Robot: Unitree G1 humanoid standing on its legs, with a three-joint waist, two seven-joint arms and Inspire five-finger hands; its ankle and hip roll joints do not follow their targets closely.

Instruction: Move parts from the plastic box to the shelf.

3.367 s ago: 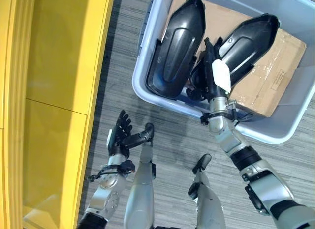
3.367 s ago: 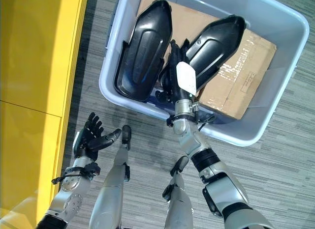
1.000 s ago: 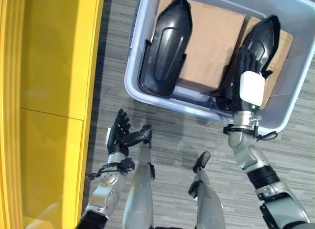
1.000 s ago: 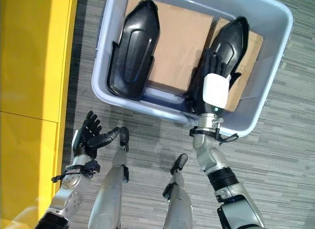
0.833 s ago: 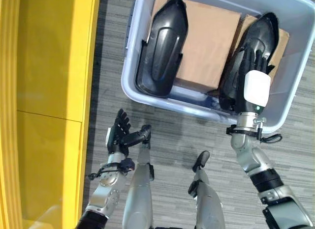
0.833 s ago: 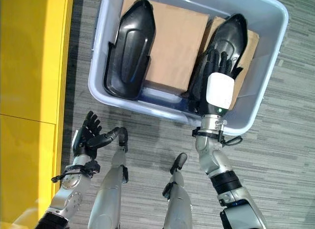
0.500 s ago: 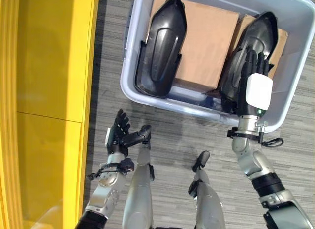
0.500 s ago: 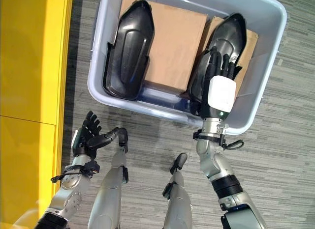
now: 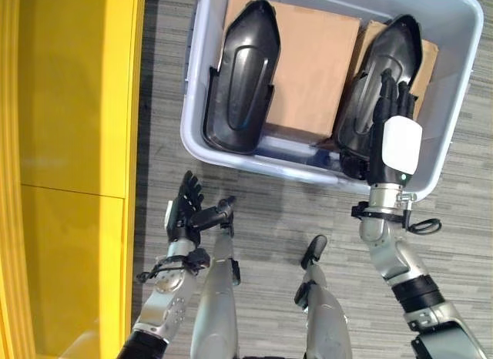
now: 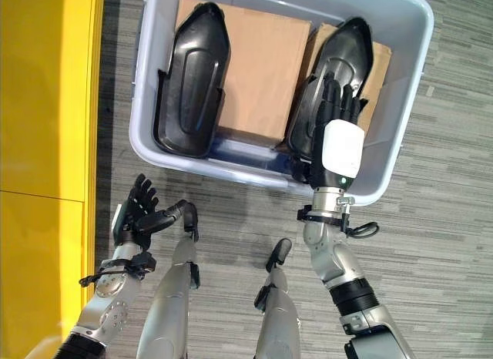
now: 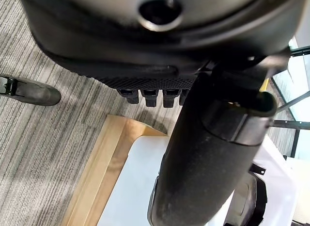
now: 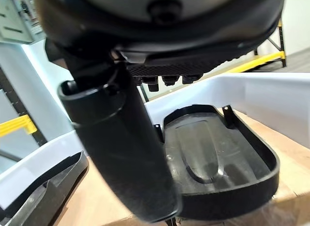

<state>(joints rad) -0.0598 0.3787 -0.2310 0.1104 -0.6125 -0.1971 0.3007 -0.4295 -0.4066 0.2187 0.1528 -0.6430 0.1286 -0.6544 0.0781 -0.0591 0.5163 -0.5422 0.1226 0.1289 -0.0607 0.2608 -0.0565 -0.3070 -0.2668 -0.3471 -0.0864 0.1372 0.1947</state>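
Right hand [image 10: 333, 135] fingers straight, spread, hovering over right black part [image 10: 333, 62] in plastic box [image 10: 400, 155]; 2nd black part [image 10: 189, 82] well apart from fingertips. Left hand [image 9: 185, 213] open, idle. Looks like stiff, light, glossy molded shell, prob slick; best to grip raised edge under fingers w/ thumb opposite

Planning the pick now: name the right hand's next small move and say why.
Probably lower the right hand and curl its fingers round the right-side black part. The hand is open over that part in the plastic box, holding nothing.
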